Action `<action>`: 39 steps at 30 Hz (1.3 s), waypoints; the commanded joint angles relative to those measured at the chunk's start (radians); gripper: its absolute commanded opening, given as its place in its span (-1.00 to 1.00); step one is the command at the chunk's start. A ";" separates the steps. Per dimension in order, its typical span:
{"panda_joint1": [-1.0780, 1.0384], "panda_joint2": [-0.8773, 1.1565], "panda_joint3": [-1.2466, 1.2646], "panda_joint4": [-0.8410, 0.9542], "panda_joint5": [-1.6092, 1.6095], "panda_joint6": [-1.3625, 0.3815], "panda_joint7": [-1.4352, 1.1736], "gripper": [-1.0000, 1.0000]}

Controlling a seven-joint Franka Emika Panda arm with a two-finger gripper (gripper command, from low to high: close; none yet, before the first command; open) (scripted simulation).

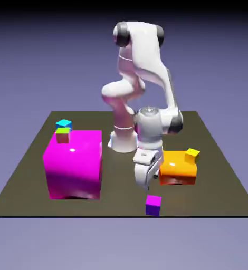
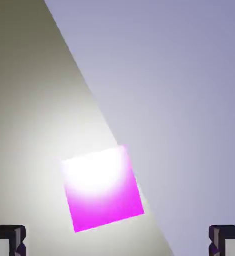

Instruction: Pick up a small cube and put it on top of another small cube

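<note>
Four small cubes: magenta-topped, yellow, cyan-topped, green-topped
Small cube (image 1: pixel 153 204): magenta top, purple-blue sides, on the table (image 1: pixel 221 179) near its front edge, nothing touching it
Yellow cube (image 1: pixel 192 155): on the orange block (image 1: pixel 177 167)
Green-topped cube (image 1: pixel 63 135): on the large magenta block (image 1: pixel 74 163)
Cyan-topped cube (image 1: pixel 64 124): behind it
Big blocks: two
Gripper (image 1: pixel 145 183): released, jaws spread, empty, above the small cube

Fingertips (image 2: pixel 8 240) cropped by hand view's bottom edge; orange block (image 1: pixel 178 167) partly hidden behind gripper (image 1: pixel 145 179); green-topped cube (image 1: pixel 63 135) overlapping cyan cube (image 1: pixel 64 124); magenta cube (image 2: pixel 103 188) top washed out by glare
</note>
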 commanded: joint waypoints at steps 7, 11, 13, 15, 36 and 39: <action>-0.007 0.188 0.044 0.072 0.114 0.043 -0.166 0.00; -0.044 0.245 0.091 0.087 0.158 0.085 -0.197 -1.00; 0.003 0.172 0.032 0.068 0.102 0.032 -0.157 -1.00; 0.050 0.100 -0.027 0.049 0.046 -0.021 -0.118 -1.00; 0.082 -0.527 0.496 -0.257 -0.369 -0.257 0.427 -1.00; 0.081 -0.432 0.495 -0.293 -0.372 -0.126 0.429 -1.00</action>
